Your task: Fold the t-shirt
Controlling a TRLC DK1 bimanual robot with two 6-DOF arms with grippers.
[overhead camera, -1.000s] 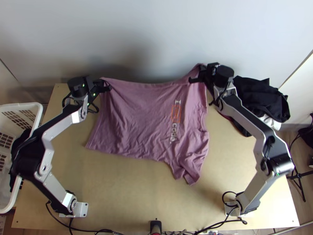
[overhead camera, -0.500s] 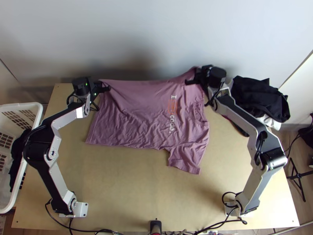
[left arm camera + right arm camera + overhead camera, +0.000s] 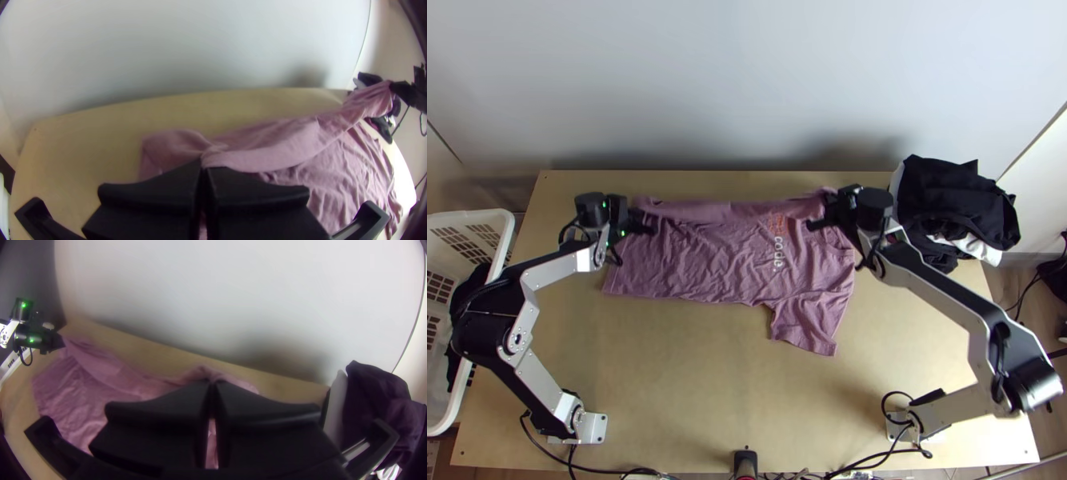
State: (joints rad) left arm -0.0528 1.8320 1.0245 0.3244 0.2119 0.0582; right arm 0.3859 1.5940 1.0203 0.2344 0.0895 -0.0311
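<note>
Left gripper (image 3: 204, 166) and right gripper (image 3: 213, 384) are pinching the pink printed T-shirt (image 3: 707, 260), drawing its far edge (image 3: 719, 210) nearward, advancing the fold.

One steeply overhead, two wrist-close.

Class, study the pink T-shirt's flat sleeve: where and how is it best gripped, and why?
Probably pinch the sleeve at its outer hem, coming down from the near side of the table: it lies flat and juts out from the T-shirt's body, leaving that edge exposed.
</note>
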